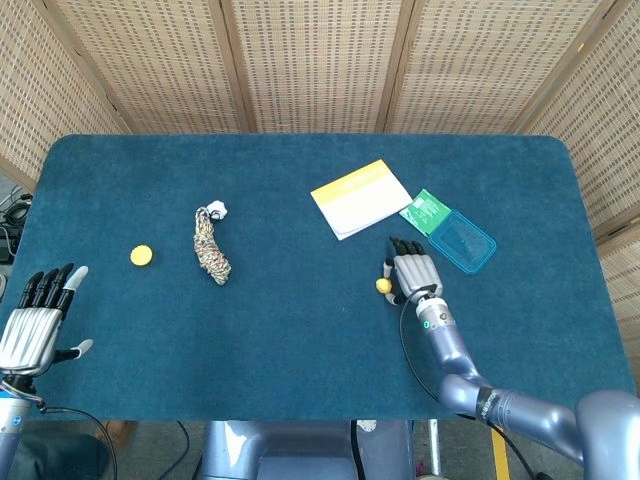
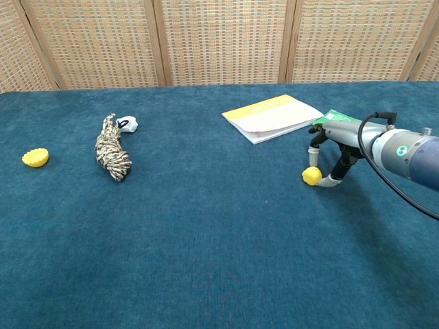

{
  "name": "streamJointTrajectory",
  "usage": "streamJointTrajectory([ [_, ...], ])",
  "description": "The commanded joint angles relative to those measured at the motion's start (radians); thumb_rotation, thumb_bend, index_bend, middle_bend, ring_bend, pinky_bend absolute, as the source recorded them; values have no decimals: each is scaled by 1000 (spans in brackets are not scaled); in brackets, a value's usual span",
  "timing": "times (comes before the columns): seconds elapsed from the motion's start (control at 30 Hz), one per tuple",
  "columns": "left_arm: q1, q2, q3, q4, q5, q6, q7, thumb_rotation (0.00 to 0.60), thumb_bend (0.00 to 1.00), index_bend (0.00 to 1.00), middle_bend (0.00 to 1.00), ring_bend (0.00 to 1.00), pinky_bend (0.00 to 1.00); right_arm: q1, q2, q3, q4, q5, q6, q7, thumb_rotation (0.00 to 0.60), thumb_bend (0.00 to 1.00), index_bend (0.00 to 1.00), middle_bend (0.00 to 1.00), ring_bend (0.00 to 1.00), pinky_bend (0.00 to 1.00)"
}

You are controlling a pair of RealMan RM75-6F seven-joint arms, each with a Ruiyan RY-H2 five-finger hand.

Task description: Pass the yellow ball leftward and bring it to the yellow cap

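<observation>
The yellow ball [image 1: 383,286] [image 2: 312,176] lies on the blue worktop [image 1: 300,340] right of centre, just below the yellow-and-white booklet [image 1: 361,199] [image 2: 272,117]. Your right hand [image 1: 412,275] [image 2: 334,154] is arched over it from the right, palm down: in the chest view one finger [image 2: 315,147] drops to the ball's upper side and the thumb reaches its right flank, both at or very near the surface. The ball appears to rest on the cloth, so read this as a hand closing around it, not yet clamped; whether contact is firm cannot be told.

The step in hand is the pick-up. Next you would need to pinch fully, lift clear of the cloth, and carry the ball left across the worktop toward your other hand.

The right forearm comes in low from the near right edge, wrist roughly level. The teal container [image 1: 462,241] and green card [image 1: 427,211] sit just beyond the hand. Your left hand [image 1: 36,318] waits at the near left edge, fingers apart and holding nothing. The yellow cap [image 1: 141,255] [image 2: 35,157] lies well to the left, with the rope bundle [image 1: 211,250] [image 2: 112,151] between it and the ball.
</observation>
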Motion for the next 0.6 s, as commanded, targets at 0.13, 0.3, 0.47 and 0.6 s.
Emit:
streamJointTrajectory([
  [0.13, -1, 1, -1, 3, -1, 0, -4, 600, 0, 0, 0, 0, 0, 10, -6, -6, 6, 14, -5, -2, 600, 246, 479, 0, 0, 0],
  [0.3, -2, 1, -1, 5, -2, 0, -10, 600, 0, 0, 0, 0, 0, 14, -6, -9, 4, 16, 3, 5, 600, 259, 532, 0, 0, 0],
  [0.47, -2, 2, 0, 5, -2, 0, -12, 600, 0, 0, 0, 0, 0, 11, 14, -2, -39, 30, -3, 28, 600, 262, 547, 0, 0, 0],
  [0.6, -1, 4, 1, 4, 0, 3, -17, 600, 0, 0, 0, 0, 0, 12, 47, 2, -104, 38, -12, 42, 600, 262, 547, 0, 0, 0],
])
